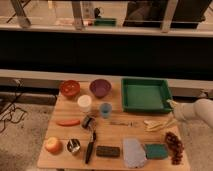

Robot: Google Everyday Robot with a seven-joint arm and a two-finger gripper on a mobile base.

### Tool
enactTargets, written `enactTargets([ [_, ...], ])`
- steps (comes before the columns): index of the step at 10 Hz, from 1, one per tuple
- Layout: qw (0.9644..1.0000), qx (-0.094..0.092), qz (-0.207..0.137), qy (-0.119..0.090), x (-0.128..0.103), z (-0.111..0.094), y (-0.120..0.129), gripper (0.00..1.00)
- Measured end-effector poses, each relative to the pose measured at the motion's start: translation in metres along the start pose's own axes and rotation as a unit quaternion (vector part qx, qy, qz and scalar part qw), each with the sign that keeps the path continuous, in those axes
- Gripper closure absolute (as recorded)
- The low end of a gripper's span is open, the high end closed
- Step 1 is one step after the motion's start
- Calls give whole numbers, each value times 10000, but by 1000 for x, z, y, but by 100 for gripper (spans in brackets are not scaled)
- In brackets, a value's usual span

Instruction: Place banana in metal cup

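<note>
Wooden surface (117,135), bearing orange bowl (70,88), purple bowl (100,88), green tray (145,95), white cup (84,103), blue cup (105,109), carrot (68,122), banana (160,124), metal cup (74,146), orange fruit (52,145), black-handled utensil (90,146), dark block (107,151), grey cloth (133,152), green sponge (156,150), dark grapes (174,147), hand (174,107) at right edge near banana.

Wooden surface (116,136), items in rows.
Back row, left to right: orange bowl (70,88), purple bowl (100,88), green tray (145,94), all upright.
Next row: white cup (84,103), blue cup (105,109) just beside it to the right.
Middle: carrot (68,122) at left edge, small dark object (88,121) near it, thin metal utensil (122,123) further right.
Front row: round orange-yellow fruit (52,145), black-handled utensil (90,147), dark rectangular block (107,151), pale grey cloth (134,152), green sponge (156,151), bunch of dark grapes (174,146) at right edge.
On floor, left of surface: loose black cable (10,115).
</note>
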Motion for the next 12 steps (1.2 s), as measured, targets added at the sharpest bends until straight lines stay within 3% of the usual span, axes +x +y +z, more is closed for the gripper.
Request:
enactTargets([
  [3, 9999, -98, 119, -51, 1, 5, 0, 62],
  [5, 9996, -225, 174, -57, 3, 6, 2, 70],
  [7, 9994, -314, 158, -45, 4, 5, 3, 67],
  [9, 9992, -362, 144, 8, 8, -2, 7, 51],
  [12, 9989, -439, 162, 45, 12, -8, 15, 50],
])
